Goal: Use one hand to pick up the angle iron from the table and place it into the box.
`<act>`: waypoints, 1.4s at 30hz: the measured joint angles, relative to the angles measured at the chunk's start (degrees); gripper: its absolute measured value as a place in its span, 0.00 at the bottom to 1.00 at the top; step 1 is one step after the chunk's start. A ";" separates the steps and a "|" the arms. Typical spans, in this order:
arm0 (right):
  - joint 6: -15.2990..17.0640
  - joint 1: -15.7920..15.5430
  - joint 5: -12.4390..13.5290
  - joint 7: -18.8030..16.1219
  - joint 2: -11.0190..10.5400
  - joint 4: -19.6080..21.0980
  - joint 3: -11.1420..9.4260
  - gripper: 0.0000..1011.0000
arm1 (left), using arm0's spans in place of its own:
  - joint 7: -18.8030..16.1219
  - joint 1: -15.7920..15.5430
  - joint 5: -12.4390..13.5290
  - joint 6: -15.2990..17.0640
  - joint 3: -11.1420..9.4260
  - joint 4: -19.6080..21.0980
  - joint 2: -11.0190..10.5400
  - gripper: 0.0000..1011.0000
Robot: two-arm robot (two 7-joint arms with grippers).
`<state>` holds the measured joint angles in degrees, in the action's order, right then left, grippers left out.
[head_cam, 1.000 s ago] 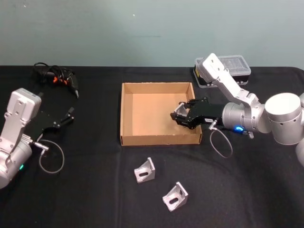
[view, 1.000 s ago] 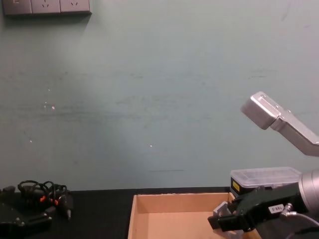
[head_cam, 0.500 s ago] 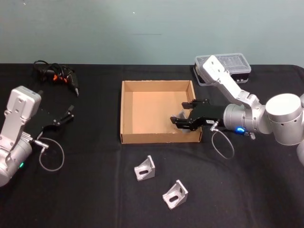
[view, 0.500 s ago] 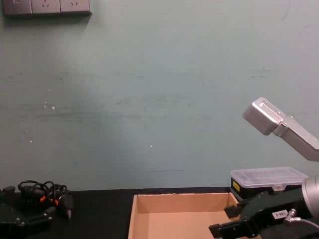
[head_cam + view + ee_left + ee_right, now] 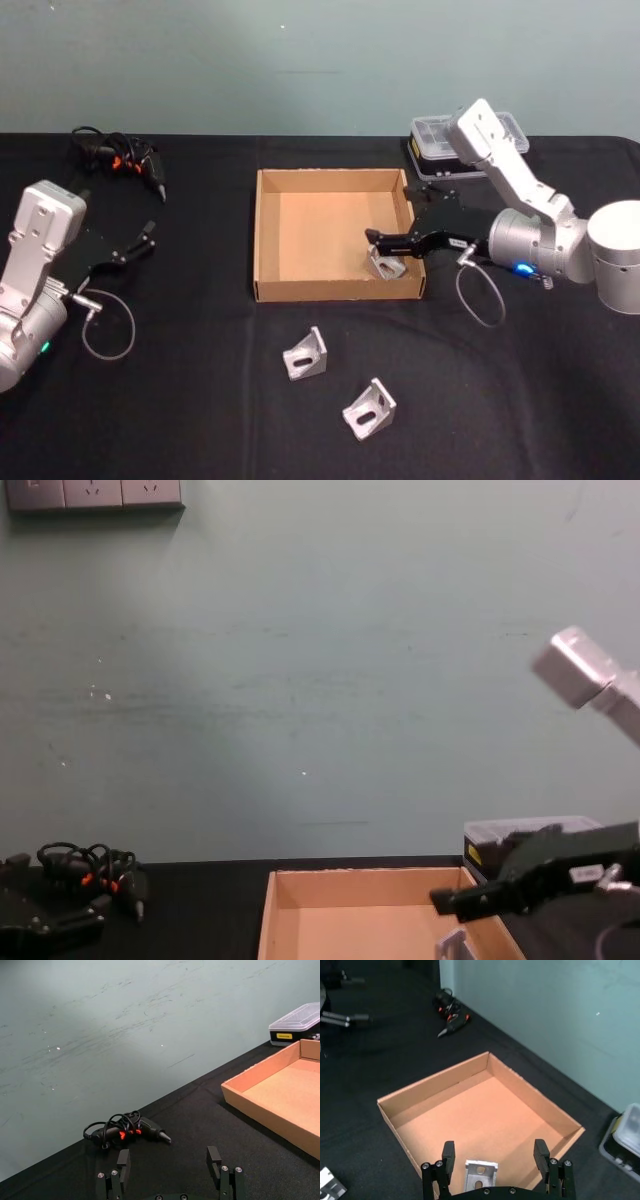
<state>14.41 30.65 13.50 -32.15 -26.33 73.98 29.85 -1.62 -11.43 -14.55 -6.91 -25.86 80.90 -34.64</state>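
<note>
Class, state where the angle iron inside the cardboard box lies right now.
In the head view, the angle iron lies on the floor of the box, in its near right corner, under the open right pincer.

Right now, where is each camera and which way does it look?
Head: up high, looking down at the table, box, left gripper and right gripper.
Chest: low, facing the wall; right gripper at its lower right.
Left wrist: behind the left gripper, facing wall and box.
Right wrist: above the box, its fingers framing the angle iron.
All four share the box.
</note>
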 joint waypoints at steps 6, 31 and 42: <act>-0.08 -3.80 1.91 1.40 -2.36 6.42 -2.67 0.99 | 0.00 0.00 0.00 0.00 0.00 0.00 0.00 0.99; 7.39 -16.57 10.46 0.48 -14.06 28.85 -5.14 0.99 | 0.00 0.00 0.00 0.00 0.00 0.00 0.00 0.99; 10.51 -18.32 11.23 1.29 -15.02 30.63 -1.05 0.99 | 0.00 0.00 0.00 0.00 0.00 0.00 0.00 0.99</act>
<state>24.92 12.33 24.73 -30.86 -41.35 104.62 28.79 -1.62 -11.43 -14.55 -6.91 -25.86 80.90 -34.65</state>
